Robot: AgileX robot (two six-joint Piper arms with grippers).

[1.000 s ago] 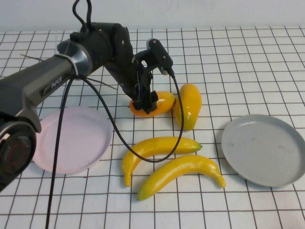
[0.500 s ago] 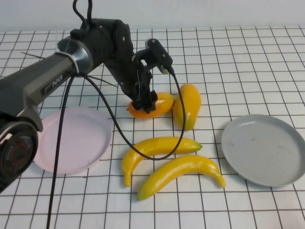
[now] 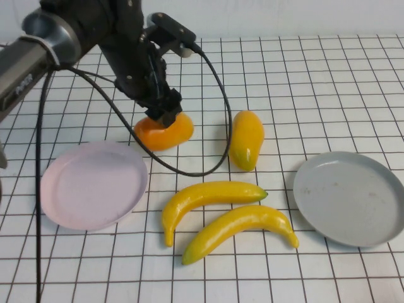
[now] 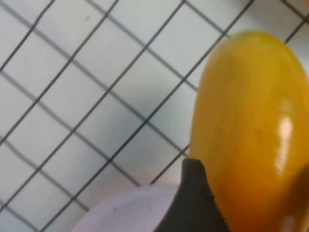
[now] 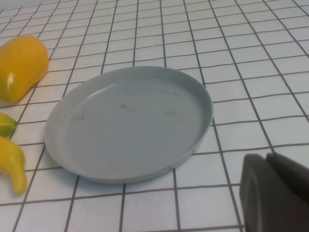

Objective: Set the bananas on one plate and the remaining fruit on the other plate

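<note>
Orange mango (image 3: 164, 131) has moved left since a second ago, pinched in my left claw (image 3: 165, 117) just beyond the pink plate (image 3: 95, 184); next comes the drop. Second mango (image 3: 246, 139), bananas (image 3: 221, 214) wait on the counter. Right claw (image 5: 275, 193) is parked closed by the grey plate (image 5: 130, 123). Arm lettering unreadable.

Yellow bananas (image 3: 218, 211), orange mango (image 3: 164, 132), pink plate (image 3: 93, 184), grey plate (image 3: 350, 197).

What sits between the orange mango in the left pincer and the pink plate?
Nothing visible. The left pincer grips the orange mango just beyond the pink plate, bare table between. The right pincer is shut beside the grey plate.
</note>
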